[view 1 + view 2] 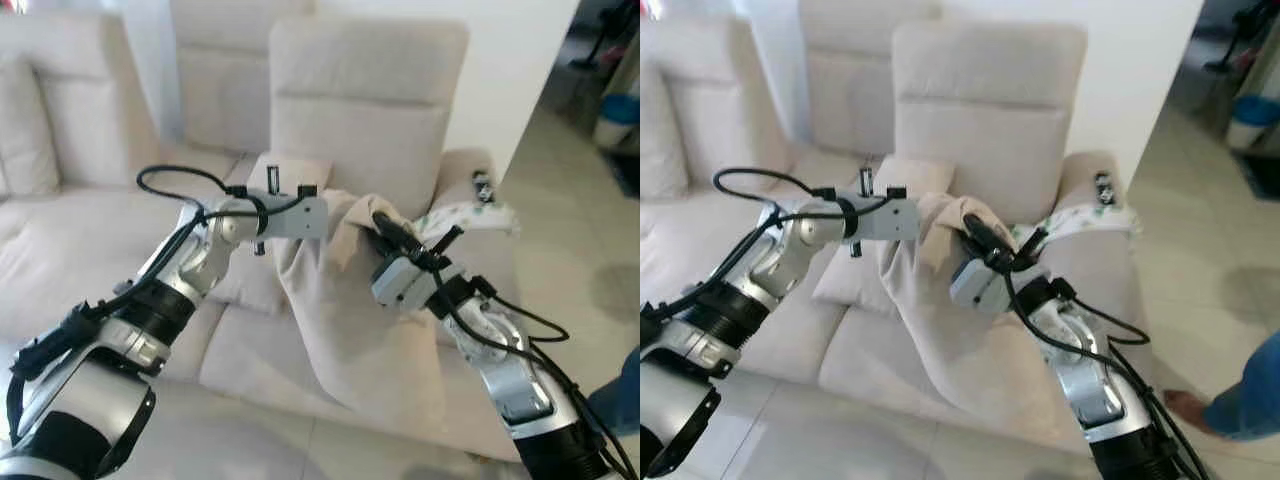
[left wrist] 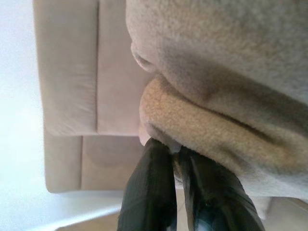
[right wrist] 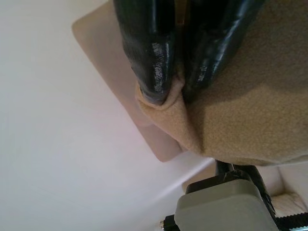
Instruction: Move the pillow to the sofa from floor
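One pillow [image 1: 345,320] – two grippers: left gripper [image 2: 175,154], right gripper [image 3: 175,89] – one sofa [image 1: 90,240].

The pillow [image 1: 340,320] is covered in a soft, fuzzy beige cloth with a matt, fleece-like nap; it folds and creases where pinched. The sofa [image 1: 370,90] is upholstered in cream cloth, smooth and matt, with stitched seams. The fingers [image 3: 154,53] of the right gripper [image 3: 175,91] are black and glossy, with a fine ribbed texture. The fingers [image 2: 149,192] of the left gripper [image 2: 175,156] show the same black, slightly shiny finish. Both arms have silver metallic shells and black cables.
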Robot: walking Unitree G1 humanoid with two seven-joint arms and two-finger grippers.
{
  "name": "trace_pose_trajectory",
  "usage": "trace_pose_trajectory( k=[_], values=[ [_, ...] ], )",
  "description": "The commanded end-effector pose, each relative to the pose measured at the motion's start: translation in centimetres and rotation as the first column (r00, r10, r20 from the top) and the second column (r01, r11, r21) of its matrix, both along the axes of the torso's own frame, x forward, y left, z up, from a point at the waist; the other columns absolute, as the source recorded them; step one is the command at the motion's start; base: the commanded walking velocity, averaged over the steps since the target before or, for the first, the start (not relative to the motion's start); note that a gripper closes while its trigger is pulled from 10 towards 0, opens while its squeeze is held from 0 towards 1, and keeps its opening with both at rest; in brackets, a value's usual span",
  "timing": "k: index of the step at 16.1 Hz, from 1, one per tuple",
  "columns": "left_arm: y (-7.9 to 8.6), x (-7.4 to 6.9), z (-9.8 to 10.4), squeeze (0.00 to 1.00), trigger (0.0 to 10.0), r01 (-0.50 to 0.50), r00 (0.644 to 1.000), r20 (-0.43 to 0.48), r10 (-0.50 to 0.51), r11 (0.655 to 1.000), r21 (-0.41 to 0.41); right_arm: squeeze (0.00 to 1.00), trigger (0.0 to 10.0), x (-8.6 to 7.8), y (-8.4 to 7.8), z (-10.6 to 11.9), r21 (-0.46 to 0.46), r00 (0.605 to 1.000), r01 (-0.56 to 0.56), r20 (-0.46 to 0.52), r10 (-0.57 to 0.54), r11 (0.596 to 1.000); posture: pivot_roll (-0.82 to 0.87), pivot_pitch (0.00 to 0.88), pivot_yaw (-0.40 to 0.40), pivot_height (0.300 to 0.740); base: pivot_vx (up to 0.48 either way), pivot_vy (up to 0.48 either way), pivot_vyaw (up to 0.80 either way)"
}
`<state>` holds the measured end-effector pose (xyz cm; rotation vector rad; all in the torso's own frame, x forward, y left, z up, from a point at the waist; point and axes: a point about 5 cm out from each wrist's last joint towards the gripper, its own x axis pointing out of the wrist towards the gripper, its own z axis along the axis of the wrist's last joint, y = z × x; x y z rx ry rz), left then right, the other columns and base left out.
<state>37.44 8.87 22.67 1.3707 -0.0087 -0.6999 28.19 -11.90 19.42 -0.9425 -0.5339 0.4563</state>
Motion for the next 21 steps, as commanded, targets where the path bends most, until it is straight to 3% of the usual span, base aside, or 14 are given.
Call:
trace_pose_trajectory(
  k=[1,8,14,17,21],
  values=[
    [-2.3,-0.8,0.9,0.0,10.0,0.106,0.994,0.042,-0.106,0.994,0.0,0.0,10.0,-0.4,1.1,1.1,0.012,0.997,-0.06,0.056,0.059,0.998,0.0,0.0,0.036,0.74,0.371,0.0,0.0],
    [-2.4,-0.9,0.9,0.0,10.0,0.101,0.994,0.045,-0.101,0.995,0.0,0.0,10.0,-0.4,1.0,1.2,0.009,0.997,-0.062,0.055,0.061,0.998,0.0,0.0,0.031,0.74,0.35,0.0,0.0],
    [-2.0,-0.5,0.9,0.0,10.0,0.064,0.996,0.068,-0.064,0.998,0.002,0.0,10.0,0.0,0.6,0.9,0.033,1.0,-0.026,0.019,0.025,0.999,0.0,0.0,0.033,0.74,0.0,0.0,0.0],
    [-1.9,0.2,2.1,0.0,10.0,0.022,0.992,0.122,-0.02,1.0,-0.018,0.0,10.0,1.1,-0.7,1.0,0.094,0.998,0.053,-0.033,-0.051,0.994,0.0,0.0,0.038,0.74,0.0,0.0,0.0],
    [-3.0,0.2,3.2,0.0,10.0,0.053,0.987,0.153,-0.054,0.999,0.009,0.0,10.0,2.6,-2.8,0.6,0.125,0.981,0.171,-0.115,-0.157,0.977,0.0,0.0,0.048,0.74,0.0,0.0,0.0]
  ],
)
